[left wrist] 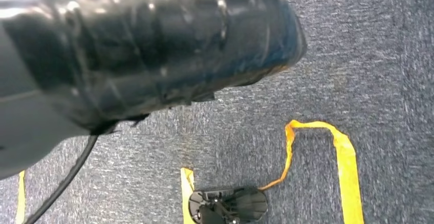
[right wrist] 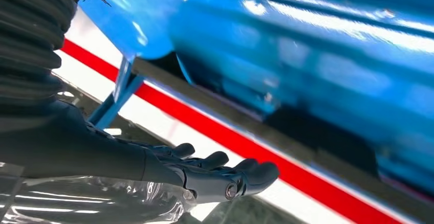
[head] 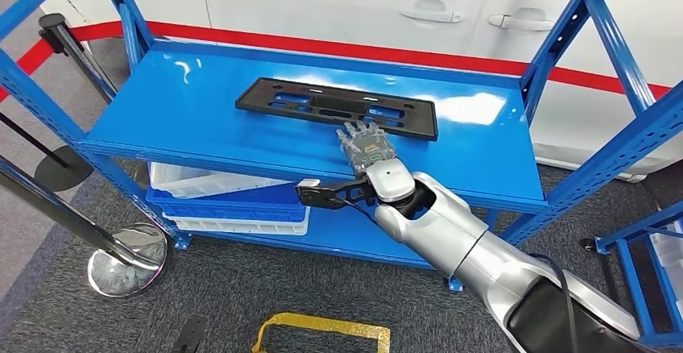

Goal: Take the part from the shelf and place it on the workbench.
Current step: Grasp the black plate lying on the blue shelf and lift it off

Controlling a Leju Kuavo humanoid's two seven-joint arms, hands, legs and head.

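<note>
We see the blue shelf [head: 201,119] with the black part [head: 322,105] flat on its top deck, long axis left to right, slightly skewed. Our right hand [head: 366,145], fingers apart and holding nothing, lies at the part's near edge toward its right end. Left hand's state: cannot tell.

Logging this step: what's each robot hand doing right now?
Right robot hand: open, fingers out flat at the black part, holding nothing.
Left robot hand: cannot be told.
</note>
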